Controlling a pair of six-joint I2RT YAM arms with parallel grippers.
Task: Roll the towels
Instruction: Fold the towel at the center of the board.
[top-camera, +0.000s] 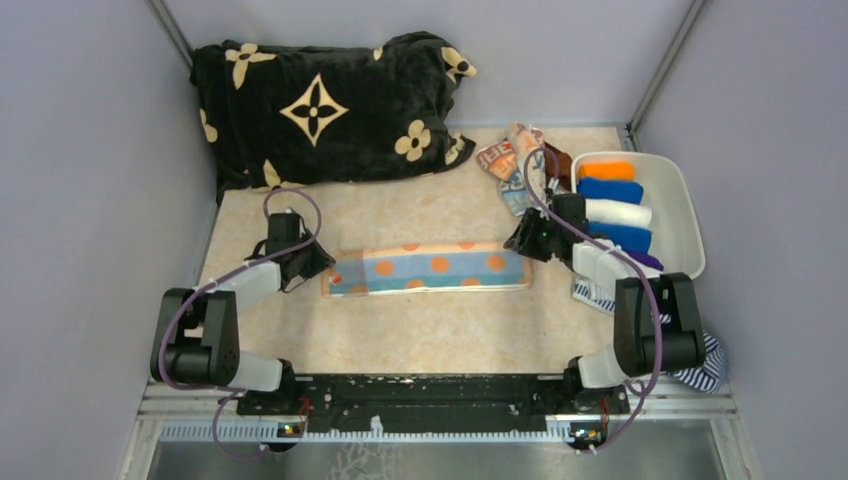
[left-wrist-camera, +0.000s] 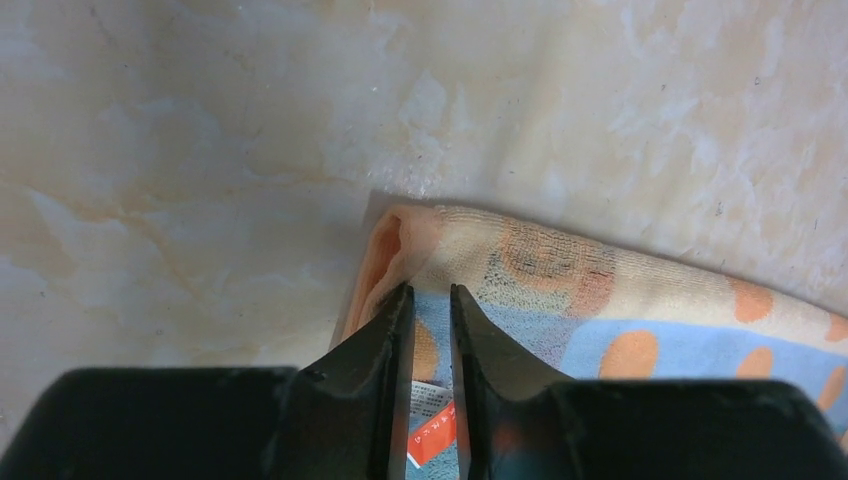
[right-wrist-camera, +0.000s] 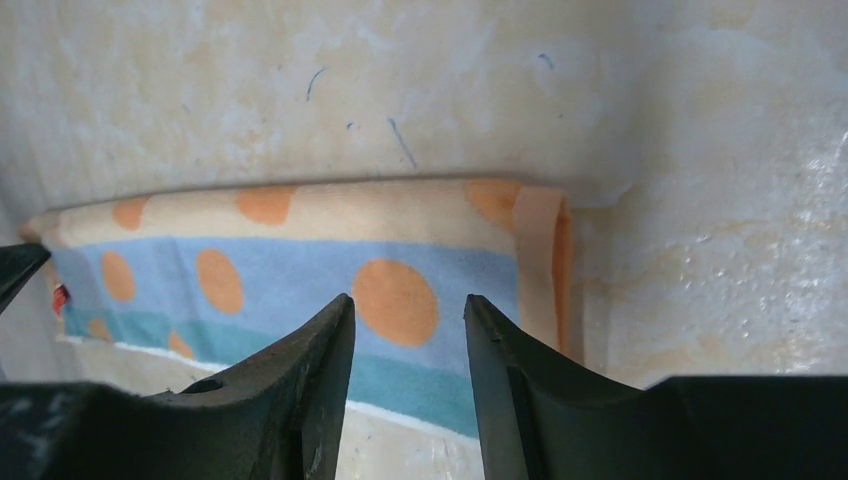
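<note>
The orange-peach printed towel (top-camera: 430, 268) lies folded in a long flat strip across the middle of the table, with blue and teal bands and orange dots. My left gripper (top-camera: 318, 262) is at its left end; in the left wrist view the jaws (left-wrist-camera: 431, 292) stand a narrow gap apart over the towel (left-wrist-camera: 620, 300) and its red-and-white tag (left-wrist-camera: 432, 430), holding nothing. My right gripper (top-camera: 520, 240) is open over the right end; in the right wrist view it (right-wrist-camera: 408, 300) hovers above the towel (right-wrist-camera: 300, 270). A pale blue-white printed towel (top-camera: 510, 160) and a brown towel (top-camera: 560, 165) lie crumpled at the back right.
A white bin (top-camera: 680, 200) at the right holds several rolled towels: orange (top-camera: 606, 171), blue (top-camera: 610, 190), white (top-camera: 617, 213). A navy-and-white striped cloth (top-camera: 705, 360) lies by the right arm's base. The black flowered blanket (top-camera: 320, 110) fills the back left.
</note>
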